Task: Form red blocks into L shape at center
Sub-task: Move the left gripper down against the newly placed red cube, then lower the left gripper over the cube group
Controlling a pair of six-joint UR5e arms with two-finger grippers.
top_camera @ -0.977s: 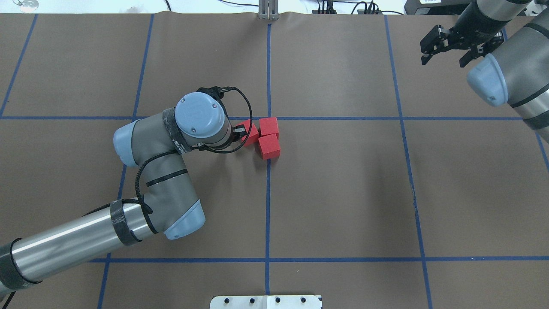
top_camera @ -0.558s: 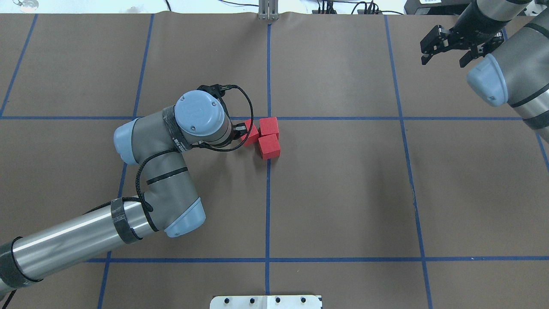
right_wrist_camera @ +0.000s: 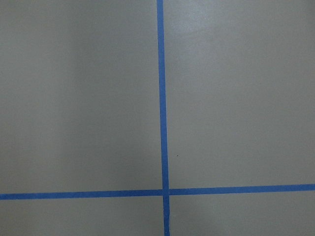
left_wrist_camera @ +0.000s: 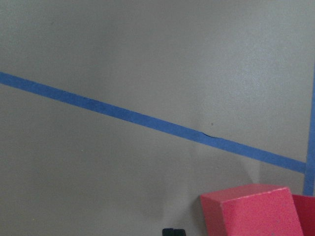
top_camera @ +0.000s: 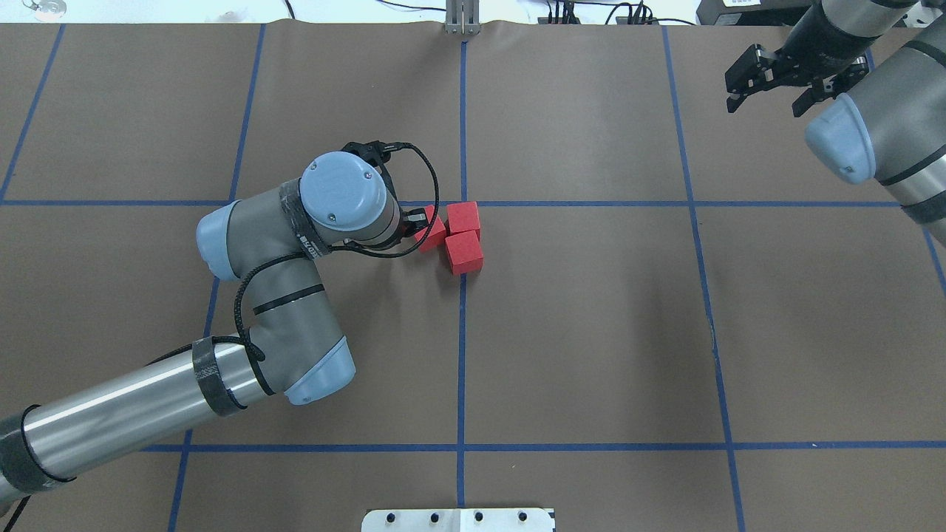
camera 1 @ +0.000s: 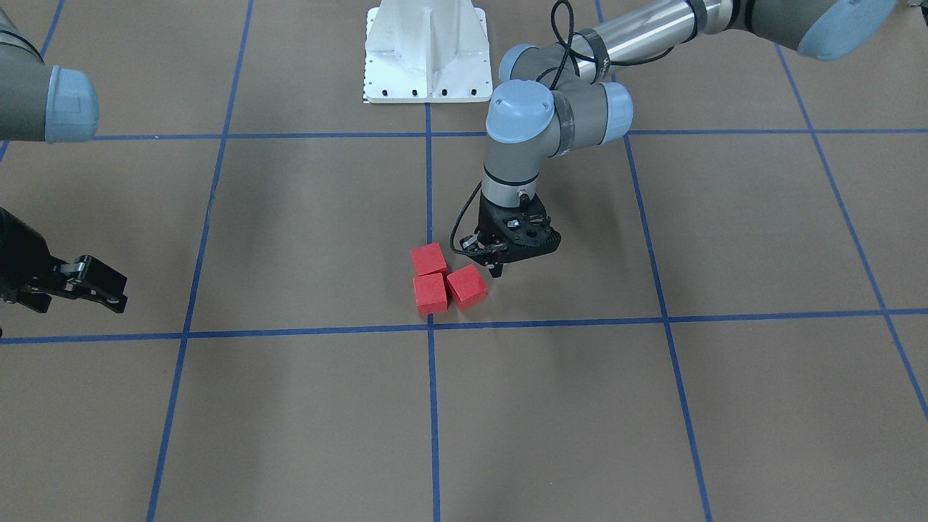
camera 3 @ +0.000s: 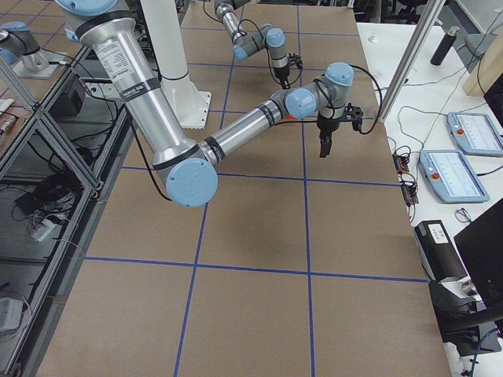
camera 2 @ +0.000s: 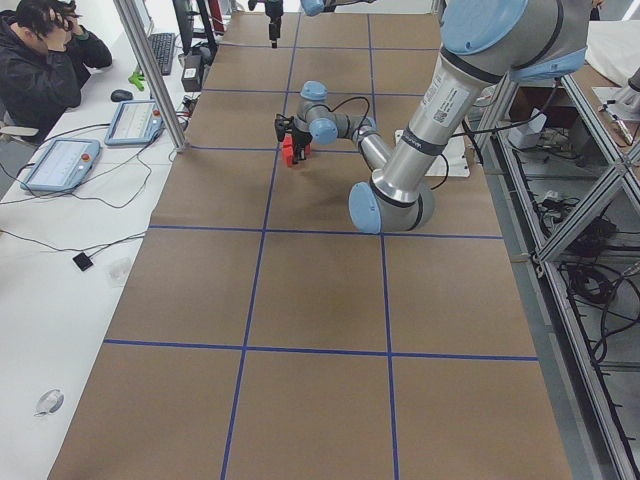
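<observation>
By the center crossing [top_camera: 463, 203], three red blocks [camera 1: 430, 292] touching — one skewed, left gripper [camera 1: 497, 270] beside it, closed — right gripper [top_camera: 765, 106] spread, table's [top_camera: 591, 355] far-right corner.

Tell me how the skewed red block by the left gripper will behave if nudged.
The skewed red block looks rigid and flat-faced, so it should slide rather than roll. It sits low and cubic, so tipping seems unlikely. A corner push from the left gripper would probably spin it.

Three blocks [camera 1: 431, 292] lie clustered, touching, just beside the center [camera 1: 431, 328].
</observation>
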